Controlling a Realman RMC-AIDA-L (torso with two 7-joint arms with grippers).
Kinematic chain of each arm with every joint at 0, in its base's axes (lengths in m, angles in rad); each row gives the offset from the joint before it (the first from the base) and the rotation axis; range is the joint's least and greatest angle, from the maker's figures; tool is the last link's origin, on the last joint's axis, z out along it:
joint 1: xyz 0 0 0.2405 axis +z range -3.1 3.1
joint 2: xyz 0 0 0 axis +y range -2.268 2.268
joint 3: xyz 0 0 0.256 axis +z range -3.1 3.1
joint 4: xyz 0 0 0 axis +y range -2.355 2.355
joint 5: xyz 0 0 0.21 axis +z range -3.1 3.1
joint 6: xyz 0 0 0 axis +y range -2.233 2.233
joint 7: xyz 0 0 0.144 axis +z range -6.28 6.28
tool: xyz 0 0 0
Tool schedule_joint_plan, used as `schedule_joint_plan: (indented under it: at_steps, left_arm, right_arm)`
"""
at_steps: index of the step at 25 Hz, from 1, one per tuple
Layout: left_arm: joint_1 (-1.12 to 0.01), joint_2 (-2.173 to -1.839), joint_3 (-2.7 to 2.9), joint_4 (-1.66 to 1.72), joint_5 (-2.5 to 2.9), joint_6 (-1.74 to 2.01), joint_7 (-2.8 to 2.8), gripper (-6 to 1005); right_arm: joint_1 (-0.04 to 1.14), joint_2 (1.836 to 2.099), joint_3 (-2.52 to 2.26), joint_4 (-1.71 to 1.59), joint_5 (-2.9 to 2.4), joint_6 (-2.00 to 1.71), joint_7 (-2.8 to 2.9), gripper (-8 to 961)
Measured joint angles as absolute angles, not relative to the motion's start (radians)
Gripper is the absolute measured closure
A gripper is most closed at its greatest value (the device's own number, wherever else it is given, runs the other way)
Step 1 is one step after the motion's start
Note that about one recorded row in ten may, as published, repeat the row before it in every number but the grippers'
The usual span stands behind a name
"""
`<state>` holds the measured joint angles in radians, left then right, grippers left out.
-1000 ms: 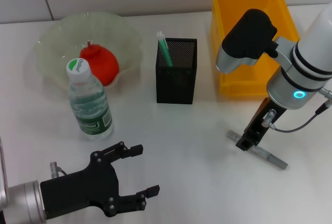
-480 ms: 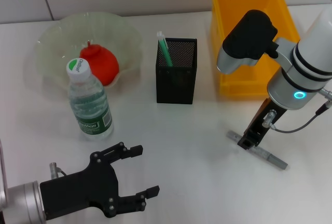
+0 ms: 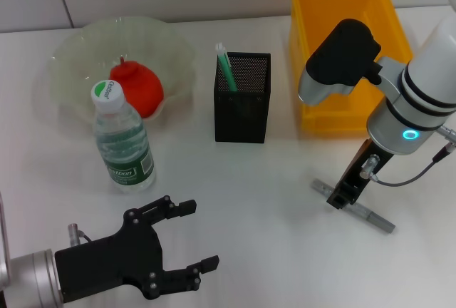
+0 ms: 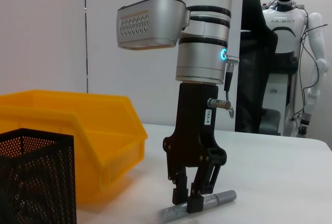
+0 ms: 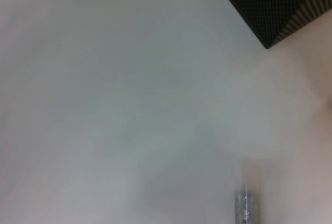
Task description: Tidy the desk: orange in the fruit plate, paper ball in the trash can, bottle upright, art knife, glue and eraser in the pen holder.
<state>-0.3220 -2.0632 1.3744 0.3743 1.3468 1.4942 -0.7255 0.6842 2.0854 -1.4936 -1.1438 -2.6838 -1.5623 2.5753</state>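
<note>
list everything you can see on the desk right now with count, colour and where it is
bottle: 1, clear with green label, upright, front of the bowl
bowl: 1, pale translucent, far left
red-orange fruit: 1, in the bowl
pen holder: 1, black mesh, centre
green stick: 1, in the pen holder
bin: 1, yellow, far right
grey knife: 1, flat on the desk, right front
left hand: black, open, near left, idle
right hand: black, fingers down either side of the knife
</note>
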Motion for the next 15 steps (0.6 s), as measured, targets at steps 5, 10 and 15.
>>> schedule_joint_plan:
  at_steps: [5, 10, 15]
  left_arm:
    - [-0.322, -2.063, 1.374, 0.374, 1.347, 1.494, -0.726, 135]
    - [-0.321, -2.063, 1.374, 0.373, 1.347, 1.496, -0.726, 135]
    - [-0.321, -2.063, 1.374, 0.370, 1.347, 1.496, -0.726, 135]
  right_arm:
    - [0.683, 2.086, -1.511, -1.143, -2.685, -1.558, 2.575, 672]
    - [0.684, 2.086, -1.516, -1.143, -2.683, -1.558, 2.570, 707]
    - [0.685, 2.085, -1.517, -1.139, -2.683, -1.557, 2.564, 797]
